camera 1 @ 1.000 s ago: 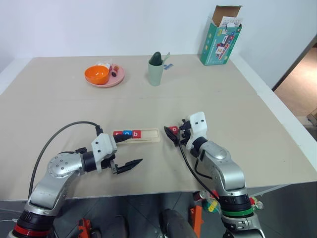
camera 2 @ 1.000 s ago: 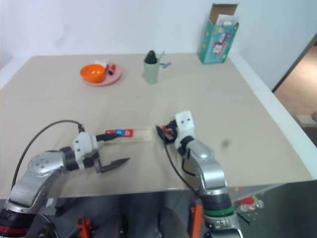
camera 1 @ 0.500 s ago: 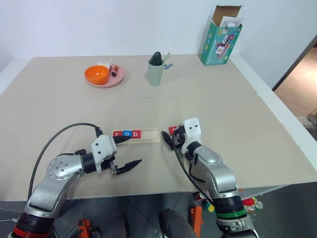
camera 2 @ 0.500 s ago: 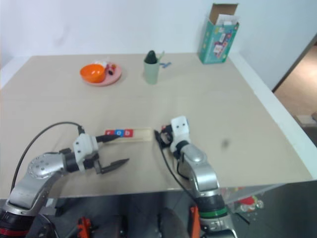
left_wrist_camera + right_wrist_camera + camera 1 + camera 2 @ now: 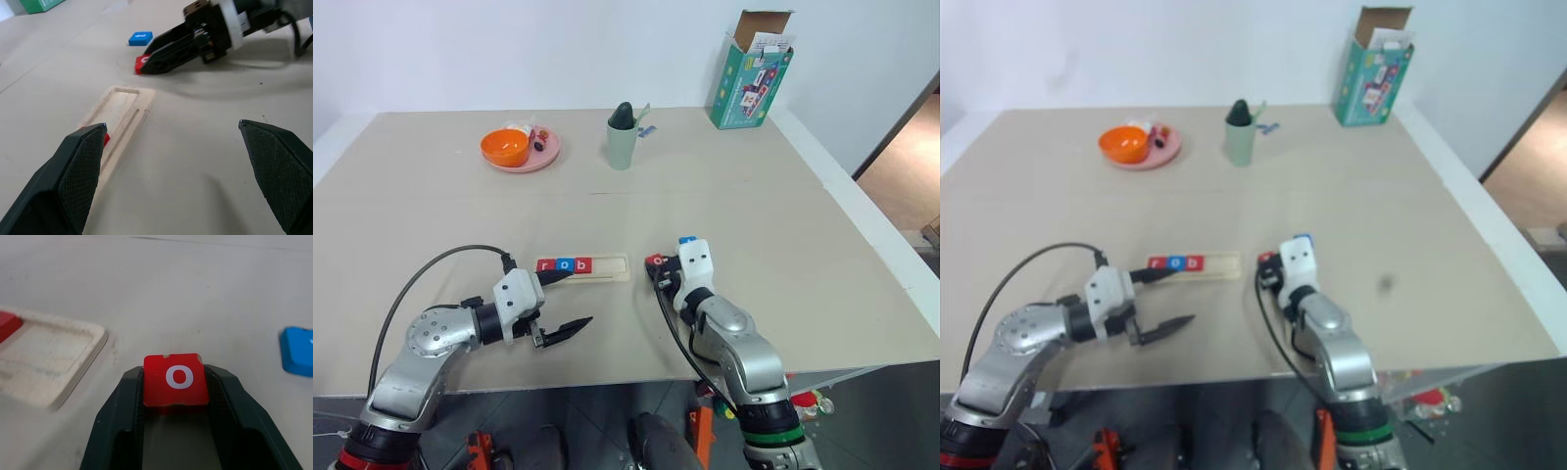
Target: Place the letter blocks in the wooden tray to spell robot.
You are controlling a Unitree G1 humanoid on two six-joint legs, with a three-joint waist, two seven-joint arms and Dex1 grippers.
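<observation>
A: What sits around the work area?

B: At the far side of the table (image 5: pixel 783 225) stand a pink plate (image 5: pixel 545 155) carrying an orange bowl (image 5: pixel 504 148), a green cup (image 5: pixel 621 144) and an opened teal box (image 5: pixel 750 76). None of them is near the wooden tray (image 5: pixel 608 267).

A: And the tray?

B: Three letter blocks (image 5: pixel 565 264) fill its left part, red, blue, red; its right part is bare.

A: The grippers?

B: The right gripper (image 5: pixel 175 396) is clamped on the red o block (image 5: pixel 175 380), just right of the tray. The blue block (image 5: pixel 140 38) lies beyond it; its letter is hard to read. The left gripper (image 5: pixel 176 147) has its fingers wide apart, near the tray's left end, one fingertip covering a red block's edge.
</observation>
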